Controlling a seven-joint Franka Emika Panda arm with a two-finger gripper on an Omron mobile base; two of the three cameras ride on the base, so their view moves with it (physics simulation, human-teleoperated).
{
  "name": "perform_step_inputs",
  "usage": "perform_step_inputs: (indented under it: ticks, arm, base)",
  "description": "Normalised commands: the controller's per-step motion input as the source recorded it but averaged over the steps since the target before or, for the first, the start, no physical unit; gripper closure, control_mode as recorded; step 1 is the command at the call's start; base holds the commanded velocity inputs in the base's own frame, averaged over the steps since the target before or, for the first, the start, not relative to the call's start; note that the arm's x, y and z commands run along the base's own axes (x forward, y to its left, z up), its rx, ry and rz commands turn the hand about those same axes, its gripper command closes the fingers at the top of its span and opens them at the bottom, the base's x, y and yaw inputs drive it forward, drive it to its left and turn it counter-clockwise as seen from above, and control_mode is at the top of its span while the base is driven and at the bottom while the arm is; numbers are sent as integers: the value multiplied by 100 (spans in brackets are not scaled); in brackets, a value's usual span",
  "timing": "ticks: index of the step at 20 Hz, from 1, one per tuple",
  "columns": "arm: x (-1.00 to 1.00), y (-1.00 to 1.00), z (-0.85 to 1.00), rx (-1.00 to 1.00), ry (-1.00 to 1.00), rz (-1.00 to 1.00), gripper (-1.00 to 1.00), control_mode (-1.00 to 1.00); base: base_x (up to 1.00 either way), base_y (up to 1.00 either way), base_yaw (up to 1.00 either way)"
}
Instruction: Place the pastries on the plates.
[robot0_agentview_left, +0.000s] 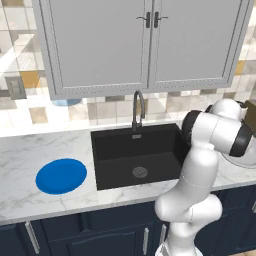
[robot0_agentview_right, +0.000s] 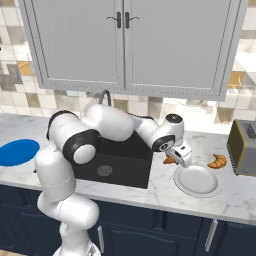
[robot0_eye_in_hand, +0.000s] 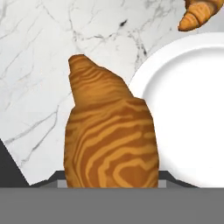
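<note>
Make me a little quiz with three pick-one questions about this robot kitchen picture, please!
1. Where does the white plate sit?
A. in the sink
B. on the counter right of the sink
C. on the toaster

2. What colour is the other plate?
A. blue
B. red
C. green

3. What is on the white plate?
A. two pastries
B. a cup
C. nothing yet

Answers:
1 B, the right base view shows it on the marble counter beside the sink.
2 A, it is bright blue.
3 C, its surface is bare; one croissant lies on the counter behind it and another pastry is at the gripper.
</note>
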Motion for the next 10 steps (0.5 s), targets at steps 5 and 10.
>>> perform_step_inputs:
  ticks: [5, 10]
  arm:
    - [-38, -73, 0, 0, 0, -10, 100, -100]
    - [-19, -60, -7, 3, 0, -7, 100, -100]
  base:
    - [0, 0, 0]
    - [0, 0, 0]
